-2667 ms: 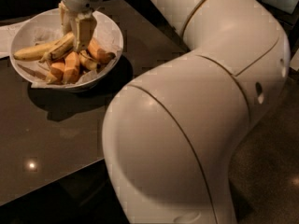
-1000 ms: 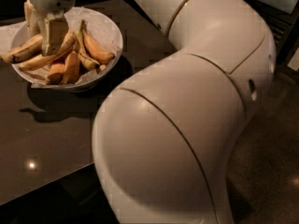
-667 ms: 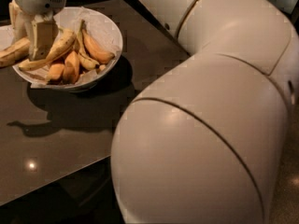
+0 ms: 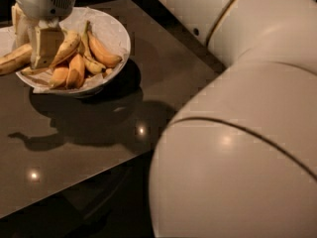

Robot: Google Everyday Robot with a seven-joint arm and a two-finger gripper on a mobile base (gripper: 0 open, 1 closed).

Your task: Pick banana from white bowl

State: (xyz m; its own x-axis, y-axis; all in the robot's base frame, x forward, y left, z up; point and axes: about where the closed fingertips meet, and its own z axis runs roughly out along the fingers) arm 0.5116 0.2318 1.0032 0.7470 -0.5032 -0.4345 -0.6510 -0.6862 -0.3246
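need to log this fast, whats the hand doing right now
hand: at the left side of the white bowl, apparently closed on the banana, whose end sticks out past the rim.

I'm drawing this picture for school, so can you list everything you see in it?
white bowl: one, white, paper-lined, top left on the table.
banana: one, speckled yellow, poking over the bowl's left rim.
other bananas: at least three, yellow, inside the bowl.
orange fruits: about three, orange, inside the bowl.
table: one, dark brown, shiny, under the bowl.
arm: one, cream, filling the right side.
end effector: one, white, in the bowl's left part.
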